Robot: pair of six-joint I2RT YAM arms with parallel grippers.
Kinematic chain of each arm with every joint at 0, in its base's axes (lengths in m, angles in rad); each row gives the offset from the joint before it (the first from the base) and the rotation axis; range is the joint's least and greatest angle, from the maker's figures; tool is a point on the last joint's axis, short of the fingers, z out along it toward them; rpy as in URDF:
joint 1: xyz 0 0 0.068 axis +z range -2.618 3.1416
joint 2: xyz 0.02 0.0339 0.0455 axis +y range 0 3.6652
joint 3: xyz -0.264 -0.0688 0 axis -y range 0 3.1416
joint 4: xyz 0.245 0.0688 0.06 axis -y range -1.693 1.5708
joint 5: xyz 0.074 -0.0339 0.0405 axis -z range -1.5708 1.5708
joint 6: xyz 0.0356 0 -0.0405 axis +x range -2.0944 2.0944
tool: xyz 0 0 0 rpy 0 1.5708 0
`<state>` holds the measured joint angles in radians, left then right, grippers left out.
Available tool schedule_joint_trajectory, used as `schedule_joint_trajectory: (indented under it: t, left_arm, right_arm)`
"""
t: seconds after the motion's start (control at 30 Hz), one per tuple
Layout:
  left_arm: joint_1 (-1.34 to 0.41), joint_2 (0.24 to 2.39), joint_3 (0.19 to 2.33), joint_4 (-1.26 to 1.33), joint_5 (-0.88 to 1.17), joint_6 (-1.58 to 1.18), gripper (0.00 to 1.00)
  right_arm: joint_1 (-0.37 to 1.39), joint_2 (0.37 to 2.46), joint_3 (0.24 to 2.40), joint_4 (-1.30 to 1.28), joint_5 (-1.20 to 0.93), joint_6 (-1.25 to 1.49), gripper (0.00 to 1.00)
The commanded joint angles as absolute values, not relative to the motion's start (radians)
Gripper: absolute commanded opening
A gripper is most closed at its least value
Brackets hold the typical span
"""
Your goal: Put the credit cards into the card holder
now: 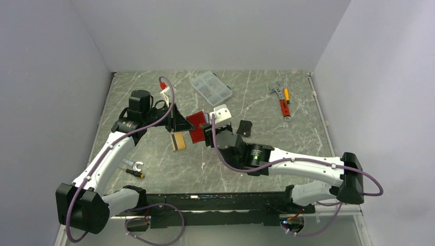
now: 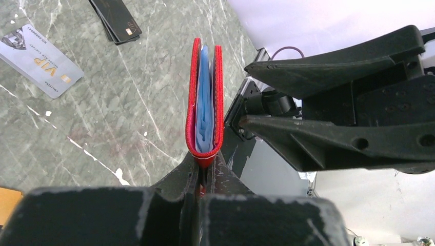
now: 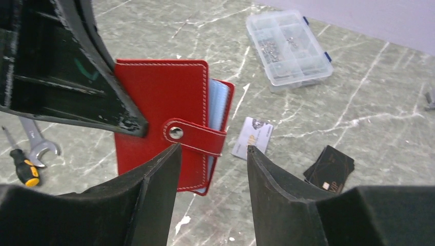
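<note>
left pincer (image 2: 205, 171) clenched on the red leather folding card holder (image 2: 206, 102), right pincer (image 3: 213, 149) half open at its 3 o'clock

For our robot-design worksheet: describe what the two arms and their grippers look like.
Both the left arm and right arm have white shells, black joints and black bases, each trailing a purple cable. The left gripper and right gripper have black wedge-shaped fingers.

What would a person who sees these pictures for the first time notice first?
The red card holder, pinched at its spine by the left end effector over the middle of the table, stands out first. The open right end effector faces its snap tab. A silver-grey card and dark cards lie on the table beyond.
</note>
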<state>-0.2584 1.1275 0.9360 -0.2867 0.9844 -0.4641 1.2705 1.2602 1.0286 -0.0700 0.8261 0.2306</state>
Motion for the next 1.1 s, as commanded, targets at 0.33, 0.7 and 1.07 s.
schedule_joint_trajectory:
  t: [0.33, 0.7, 1.07]
  left_arm:
    - [-0.253, 1.100, 0.954, -0.274, 0.989, -0.456, 0.00]
    - [-0.253, 1.093, 0.943, -0.254, 1.009, -0.474, 0.00]
    - [-0.253, 1.094, 0.935, -0.240, 1.020, -0.485, 0.00]
  right_arm:
    - [1.276, 1.377, 1.126, 0.037, 0.731, 0.236, 0.58]
    - [1.275, 1.441, 1.121, 0.107, 0.846, 0.161, 0.21]
    - [1.274, 1.446, 1.084, 0.233, 0.916, 0.075, 0.00]
